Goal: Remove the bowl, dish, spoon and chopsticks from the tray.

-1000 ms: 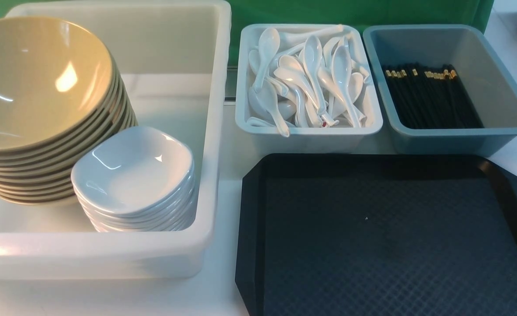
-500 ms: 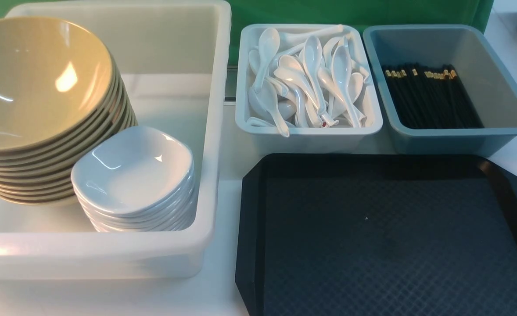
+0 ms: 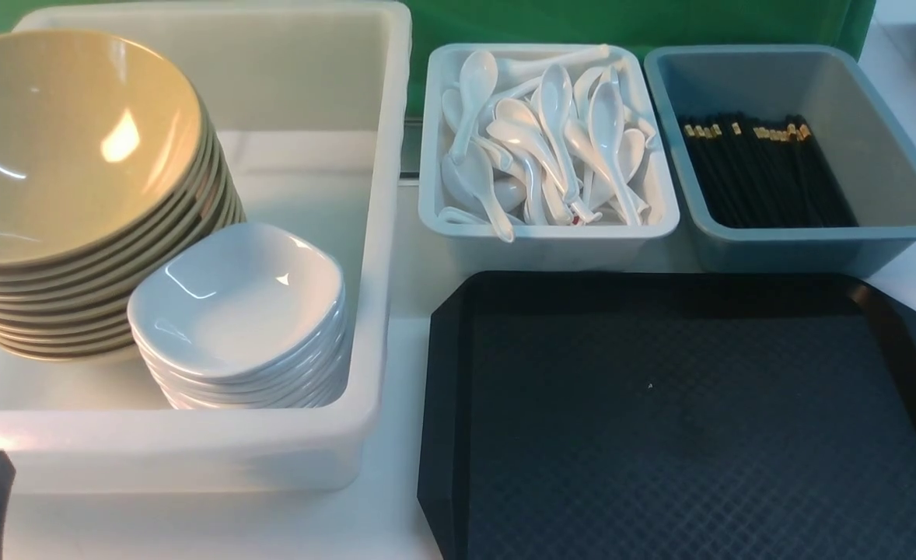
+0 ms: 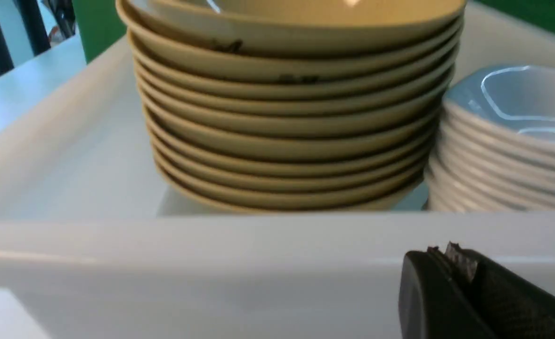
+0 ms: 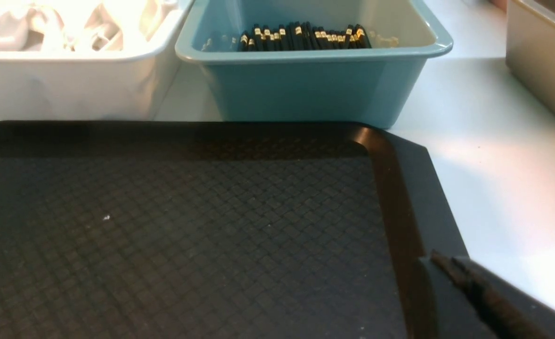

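The tray (image 3: 683,420) runs off the front view's lower edge, near side unseen.

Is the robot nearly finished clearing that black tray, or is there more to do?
It looks finished. The tray is bare. Tan bowls and white dishes sit stacked in the big white bin, spoons fill the small white bin, and chopsticks lie in the grey-blue bin. Nothing is in hand: the left gripper is shut and holds nothing, the right gripper nearly shut beside the tray's corner. Nothing visible is left.

Front overlooks; wrists low, seemingly close
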`<state>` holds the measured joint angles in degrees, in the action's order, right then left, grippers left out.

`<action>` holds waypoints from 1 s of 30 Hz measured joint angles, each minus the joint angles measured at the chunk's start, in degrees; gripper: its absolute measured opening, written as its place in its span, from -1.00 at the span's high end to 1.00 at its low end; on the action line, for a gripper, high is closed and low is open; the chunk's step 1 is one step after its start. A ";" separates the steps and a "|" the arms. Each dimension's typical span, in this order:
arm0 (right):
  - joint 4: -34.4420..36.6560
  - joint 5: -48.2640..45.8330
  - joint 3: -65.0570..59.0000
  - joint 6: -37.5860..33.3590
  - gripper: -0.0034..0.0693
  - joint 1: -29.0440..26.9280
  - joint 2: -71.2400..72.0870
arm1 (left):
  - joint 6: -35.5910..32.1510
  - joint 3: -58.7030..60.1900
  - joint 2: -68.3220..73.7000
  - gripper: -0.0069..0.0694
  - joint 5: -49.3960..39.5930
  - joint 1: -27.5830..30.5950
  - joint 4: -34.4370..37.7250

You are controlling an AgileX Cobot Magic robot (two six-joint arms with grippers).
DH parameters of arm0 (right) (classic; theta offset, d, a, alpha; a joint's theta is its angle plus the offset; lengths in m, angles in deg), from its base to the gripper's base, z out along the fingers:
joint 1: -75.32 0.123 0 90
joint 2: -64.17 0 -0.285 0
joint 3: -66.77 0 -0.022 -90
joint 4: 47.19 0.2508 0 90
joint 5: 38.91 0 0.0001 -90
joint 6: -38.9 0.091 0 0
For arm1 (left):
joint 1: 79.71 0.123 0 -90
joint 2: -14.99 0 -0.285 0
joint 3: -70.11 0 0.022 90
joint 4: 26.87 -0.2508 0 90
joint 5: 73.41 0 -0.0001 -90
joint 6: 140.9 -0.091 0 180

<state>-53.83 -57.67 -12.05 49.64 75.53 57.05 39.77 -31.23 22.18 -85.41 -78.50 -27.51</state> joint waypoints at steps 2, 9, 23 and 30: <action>0.00 0.00 0.00 0.00 0.72 0.00 0.00 | 0.00 0.00 0.00 0.84 -3.88 0.83 0.00; 0.00 0.00 0.00 0.00 0.69 0.00 0.00 | -1.31 0.00 -0.04 0.84 -5.81 1.18 0.00; 0.00 0.00 0.00 0.00 0.65 0.00 0.00 | -1.54 0.00 -0.17 0.84 -5.81 1.18 0.24; 0.00 0.00 0.00 0.00 0.64 0.00 0.00 | -1.67 0.00 -0.17 0.84 -5.81 1.18 1.40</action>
<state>-53.83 -57.67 -12.05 49.64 75.53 57.05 38.10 -31.23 22.01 -91.22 -77.32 -26.11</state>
